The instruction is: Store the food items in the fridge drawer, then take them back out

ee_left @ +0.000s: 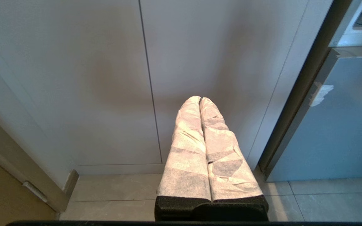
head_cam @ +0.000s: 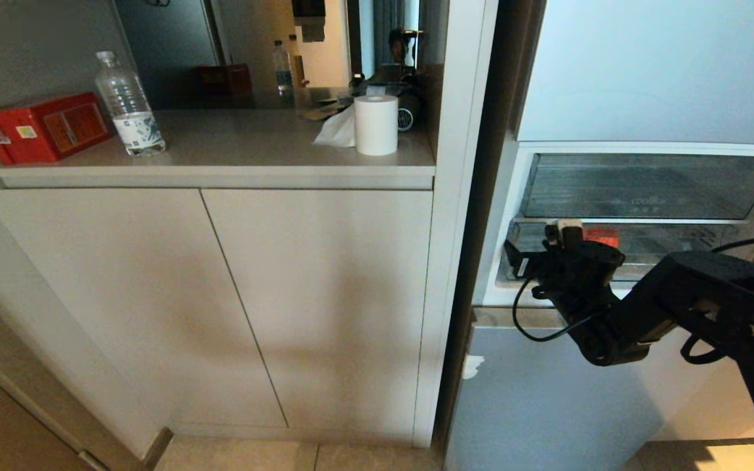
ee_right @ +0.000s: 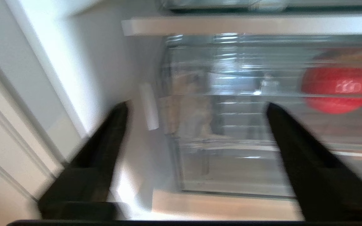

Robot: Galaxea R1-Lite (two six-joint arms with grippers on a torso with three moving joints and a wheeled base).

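Tomato (ee_right: 338,86) inside fridge drawer (ee_right: 231,125), beyond right gripper's (ee_right: 196,106) spread, empty jaws.

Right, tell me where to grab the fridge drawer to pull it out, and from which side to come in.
Grip the top edge of the fridge drawer's clear front lip, coming straight in from the front, one finger over the lip and one outside. That lip is the only wall facing the right gripper, whose jaws stand open just before the drawer's corner. Probably shift toward the drawer's middle, nearer the red food item, so it slides evenly.
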